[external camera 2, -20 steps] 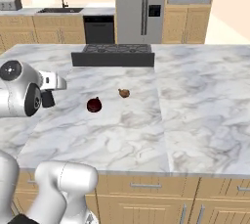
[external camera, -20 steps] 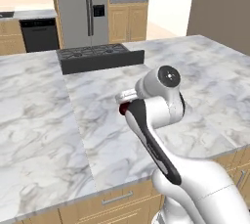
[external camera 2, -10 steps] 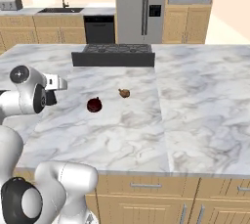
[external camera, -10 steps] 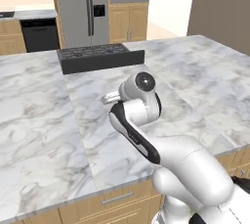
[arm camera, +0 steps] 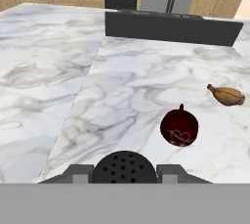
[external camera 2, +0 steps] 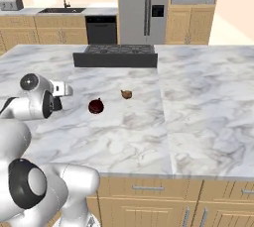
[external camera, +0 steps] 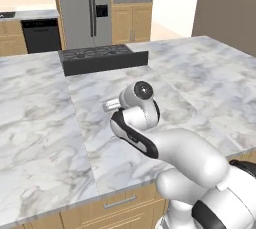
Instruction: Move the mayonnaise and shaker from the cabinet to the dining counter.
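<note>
— Two fingers of the end effector (arm camera: 124, 171) stand narrowly apart, clamped on the shaker (arm camera: 123, 166), whose perforated black top sits between them.

— Where is it?

— Over the white marble worktop (arm camera: 58, 71), near side of the black hob (arm camera: 172, 26). A dark red round item (arm camera: 179, 126) and a small brown piece (arm camera: 226, 95) lie just ahead.

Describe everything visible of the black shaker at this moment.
The shaker shows in the hand view as a black, matte dome with small holes across its top, seen end-on at the bottom of the frame. It sits between the two grey fingertips of the gripper, which is shut on it, above the white marble dining counter. Its body below the top is hidden.
</note>
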